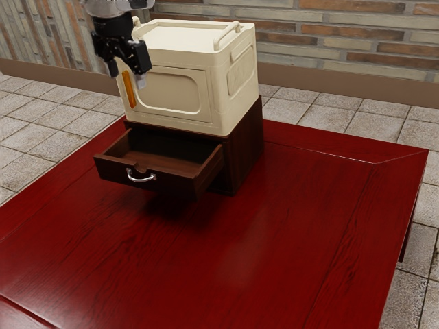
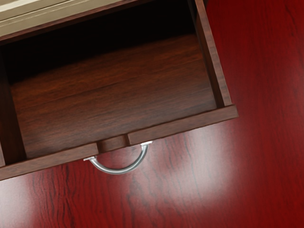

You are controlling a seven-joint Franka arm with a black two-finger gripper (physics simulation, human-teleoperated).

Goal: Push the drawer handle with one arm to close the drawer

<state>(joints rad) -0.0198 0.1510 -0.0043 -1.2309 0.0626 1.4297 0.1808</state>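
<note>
Bare bench (image 1: 274,233) spread from the drawer front (image 1: 110,171) toward the exterior view's lower edge, leaving open room before the handle (image 1: 141,179). A gap showed between the handle's arc and the drawer front. The cream box (image 1: 171,90), on the cabinet (image 1: 248,144) near the bench's far corner, blocked passage straight back above the drawer. Side walls (image 2: 213,61) hemmed in its hollow; the bench barred the way below.

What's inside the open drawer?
In the drawer, I see its brown wooden bottom. The far back is dark, covered by the cabinet, so I can't tell what's there.
</note>
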